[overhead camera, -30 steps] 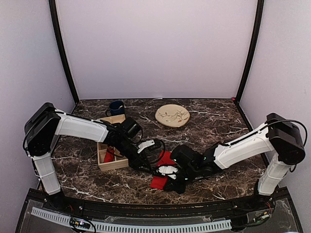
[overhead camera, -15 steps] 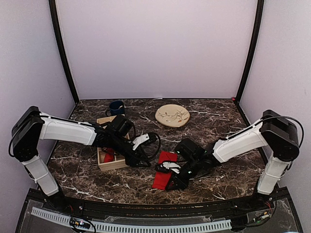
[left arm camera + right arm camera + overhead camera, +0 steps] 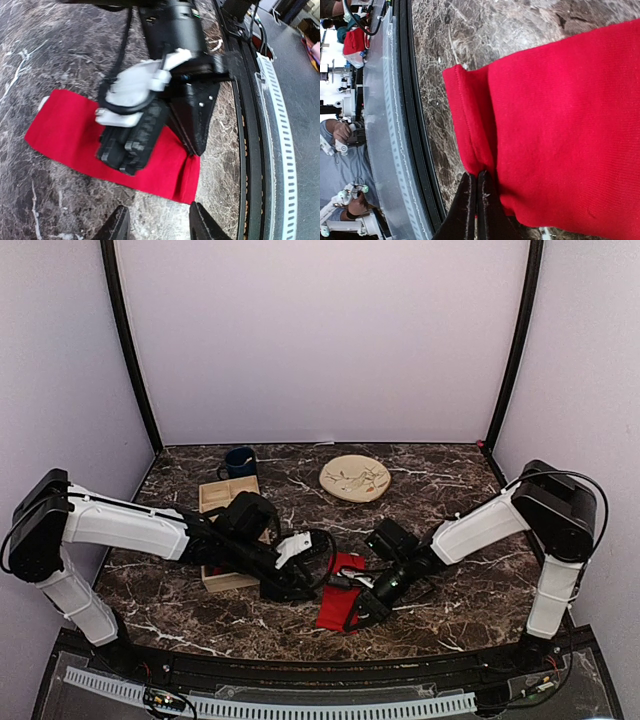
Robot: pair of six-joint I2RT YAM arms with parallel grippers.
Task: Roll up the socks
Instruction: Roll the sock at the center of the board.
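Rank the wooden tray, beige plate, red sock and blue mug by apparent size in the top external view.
1. wooden tray, though partly hidden
2. beige plate and red sock: these look alike and the sock is partly covered, so they are unranked
3. blue mug

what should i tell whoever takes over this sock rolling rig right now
Right hand: shut, pinching the near hem of the red sock.
Left hand: open, empty, hovering just off that sock's edge.
The sock lies flat on the marble table; a second sock is not clearly visible.
Done: hem gripped, no roll yet.
Left: roll it up.
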